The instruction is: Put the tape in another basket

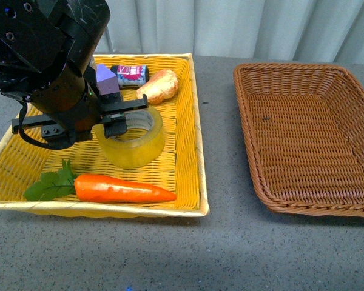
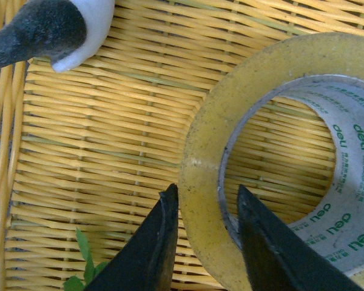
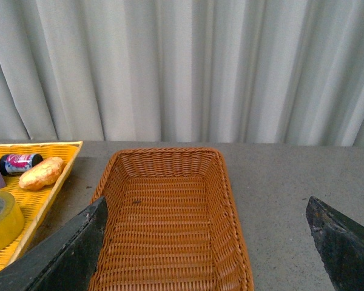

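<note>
Left pincer astride tape wall, grip unclear, carrot, bread near

A grey speckled tabletop carries two baskets side by side: a yellow woven basket on the left, a dark brown wicker basket on the right, bare tabletop between them.

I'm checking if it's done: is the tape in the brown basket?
No, the tape sits in the yellow basket.
</note>
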You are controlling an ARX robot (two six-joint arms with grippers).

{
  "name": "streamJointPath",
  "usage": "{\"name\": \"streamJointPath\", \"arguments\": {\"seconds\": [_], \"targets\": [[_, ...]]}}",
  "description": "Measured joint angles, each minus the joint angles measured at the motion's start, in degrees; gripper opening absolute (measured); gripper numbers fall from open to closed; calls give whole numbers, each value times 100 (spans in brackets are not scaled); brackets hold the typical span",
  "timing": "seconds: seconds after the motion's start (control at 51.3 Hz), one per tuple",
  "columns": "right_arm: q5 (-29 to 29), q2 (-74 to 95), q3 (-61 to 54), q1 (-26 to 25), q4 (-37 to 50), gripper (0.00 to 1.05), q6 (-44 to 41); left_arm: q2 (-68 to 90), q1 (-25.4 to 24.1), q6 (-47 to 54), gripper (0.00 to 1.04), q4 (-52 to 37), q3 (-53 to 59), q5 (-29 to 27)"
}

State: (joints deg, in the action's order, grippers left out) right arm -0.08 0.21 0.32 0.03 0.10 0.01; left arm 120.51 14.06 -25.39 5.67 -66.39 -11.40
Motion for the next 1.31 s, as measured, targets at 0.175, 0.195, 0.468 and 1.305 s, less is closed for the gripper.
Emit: {"name": "streamJointPath", "arguments": {"seconds": [0.175, 0.195, 0.468, 1.305], "targets": [[0, 0, 0, 0, 0, 96, 0, 13, 20, 26, 15, 39, -76, 37], [0, 0, 0, 0, 0, 96, 0, 13, 20, 33, 15, 39, -76, 44], [2, 0, 0, 0, 0, 96, 0, -275, 4, 629, 15, -260, -83, 173], [0, 0, 0, 0, 0, 96, 0, -597, 1040, 6439, 15, 85, -1818, 2990]]}}
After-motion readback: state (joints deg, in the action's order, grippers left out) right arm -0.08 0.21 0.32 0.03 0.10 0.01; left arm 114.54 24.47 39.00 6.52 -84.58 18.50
